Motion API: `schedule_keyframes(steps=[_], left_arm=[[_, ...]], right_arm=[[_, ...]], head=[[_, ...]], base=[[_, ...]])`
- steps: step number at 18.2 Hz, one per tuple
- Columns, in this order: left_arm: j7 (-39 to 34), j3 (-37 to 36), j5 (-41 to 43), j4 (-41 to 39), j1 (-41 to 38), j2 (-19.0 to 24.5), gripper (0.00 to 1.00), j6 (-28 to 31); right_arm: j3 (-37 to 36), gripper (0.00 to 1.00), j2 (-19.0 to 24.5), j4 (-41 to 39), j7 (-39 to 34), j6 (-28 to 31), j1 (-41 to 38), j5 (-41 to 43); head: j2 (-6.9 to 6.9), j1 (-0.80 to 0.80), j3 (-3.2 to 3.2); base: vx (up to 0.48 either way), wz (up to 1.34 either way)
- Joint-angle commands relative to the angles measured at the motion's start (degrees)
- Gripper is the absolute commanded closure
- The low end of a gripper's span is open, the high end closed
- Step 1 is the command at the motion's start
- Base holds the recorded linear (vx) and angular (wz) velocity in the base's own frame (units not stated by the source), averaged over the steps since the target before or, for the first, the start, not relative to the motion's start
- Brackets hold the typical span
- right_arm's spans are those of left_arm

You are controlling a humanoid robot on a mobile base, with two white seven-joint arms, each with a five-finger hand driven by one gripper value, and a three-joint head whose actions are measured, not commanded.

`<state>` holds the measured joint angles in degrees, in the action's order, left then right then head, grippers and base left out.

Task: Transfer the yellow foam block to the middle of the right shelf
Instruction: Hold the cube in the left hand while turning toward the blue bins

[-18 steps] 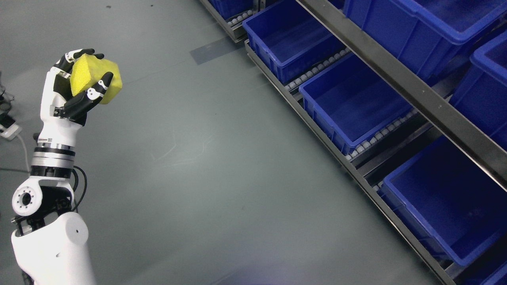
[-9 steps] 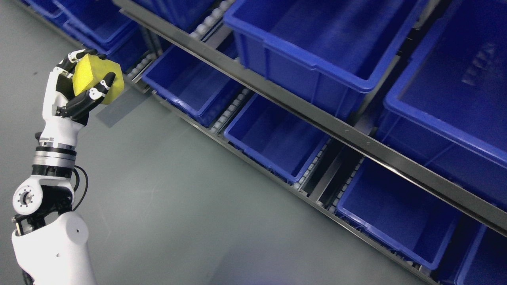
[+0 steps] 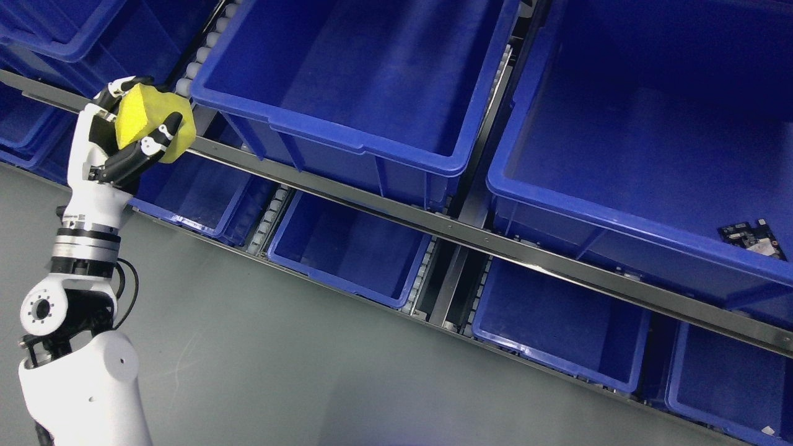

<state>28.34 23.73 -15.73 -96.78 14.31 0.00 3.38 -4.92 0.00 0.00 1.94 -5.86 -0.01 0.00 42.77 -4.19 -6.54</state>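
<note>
While gripped by left robot hand, yellow foam block.

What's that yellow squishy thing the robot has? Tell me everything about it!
It is a bright yellow foam block, chunky with flat faces and blunt corners, and its surface looks spongy and matte. The robot's left hand holds it up in the air at the upper left, black-and-white fingers wrapped across its front and top. It sits tilted, in front of the blue plastic bins, touching nothing but the hand.

Porous, matt yellow foam block in a glossy white-and-black plastic left hand. Smooth, slightly shiny blue plastic bins on a dull grey metal shelf rail. Smooth matt grey floor.
</note>
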Motion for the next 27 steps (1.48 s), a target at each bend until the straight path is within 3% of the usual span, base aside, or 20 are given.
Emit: schedule_keyframes(steps=[1,5,8,11,15,20,25,27], left_arm=[[0.3,0.6,0.0,-1.7,0.1,1.0,1.0,0.0],[0.4,4.2,0.0,-1.7,2.0,1.0,1.0,-0.5],[0.6,8.4,0.0,-1.5,9.7,1.9,1.0,0.2],[0.6,7.9,0.3,2.5,18.8,4.3,1.0,2.1],[0.6,1.4,6.1,11.8,29.8,4.2,0.99,2.3],[1.4,-4.7,14.0,20.7,36.6,3.4,0.99,2.3],[7.1,-11.5,24.6,27.5,40.3,3.0,0.99,7.8],[12.7,-16.7,27.9,29.0,41.8,3.1,0.99,10.1]], right_arm=[[0.0,0.0,-1.0,-1.0,0.0,0.4,-0.1,-0.2],[0.0,0.0,-1.0,-1.0,0.0,0.4,-0.1,-0.2],[0.0,0.0,-1.0,-1.0,0.0,0.4,-0.1,-0.2],[0.0,0.0,-1.0,-1.0,0.0,0.3,-0.1,-0.2],[0.0,0.0,-1.0,-1.0,0.0,0.4,-0.1,-0.2],[0.0,0.0,-1.0,-1.0,0.0,0.4,-0.1,-0.2],[0.0,0.0,-1.0,-1.0,0.0,0.4,-0.1,-0.2],[0.0,0.0,-1.0,-1.0,0.0,0.4,-0.1,-0.2]], head=[[0.0,0.0,0.0],[0.0,0.0,0.0],[0.01,0.0,0.0],[0.01,0.0,0.0],[0.01,0.0,0.0],[0.01,0.0,0.0],[0.01,0.0,0.0],[0.01,0.0,0.0]], base=[[0.033,-0.09],[0.017,-0.06],[-0.003,0.01],[0.0,-0.01],[0.0,0.0],[0.001,0.0],[0.001,0.0],[0.01,-0.02]])
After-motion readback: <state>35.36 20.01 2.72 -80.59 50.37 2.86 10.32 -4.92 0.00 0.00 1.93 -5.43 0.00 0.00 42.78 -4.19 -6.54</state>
